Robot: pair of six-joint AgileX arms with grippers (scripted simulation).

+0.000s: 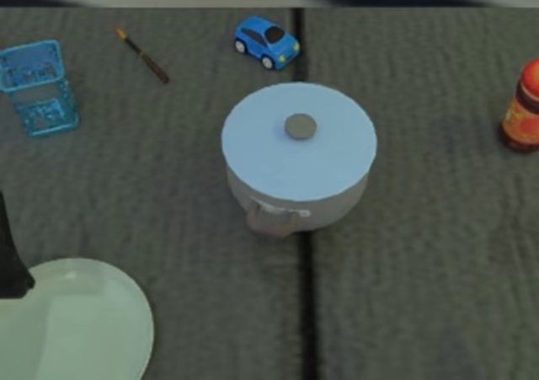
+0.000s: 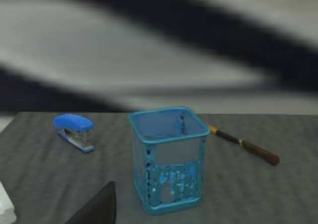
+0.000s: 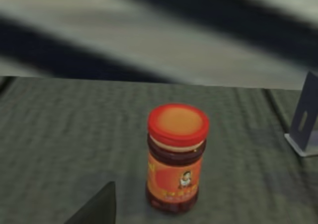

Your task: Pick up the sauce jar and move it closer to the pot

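The sauce jar [image 1: 522,106], with a red lid and an orange label, stands upright at the far right edge of the table. The pot [image 1: 299,157], grey-white with a pale blue lid and a grey knob, sits mid-table, well left of the jar. In the right wrist view the jar [image 3: 176,157] stands just ahead of my right gripper [image 3: 141,219], which is open and empty. Only one dark finger [image 3: 97,206] shows, apart from the jar. The right arm is out of the top view. My left arm [image 1: 10,258] is parked at the left edge, its gripper [image 2: 198,219] open and empty.
A blue toy car [image 1: 266,41] is behind the pot. A blue mesh holder [image 1: 38,87] and a brown pen [image 1: 143,56] stand back left, a pale green plate [image 1: 76,321] front left. A blue stapler [image 2: 74,131] lies beside the holder. A grey bracket [image 3: 304,119] is near the jar.
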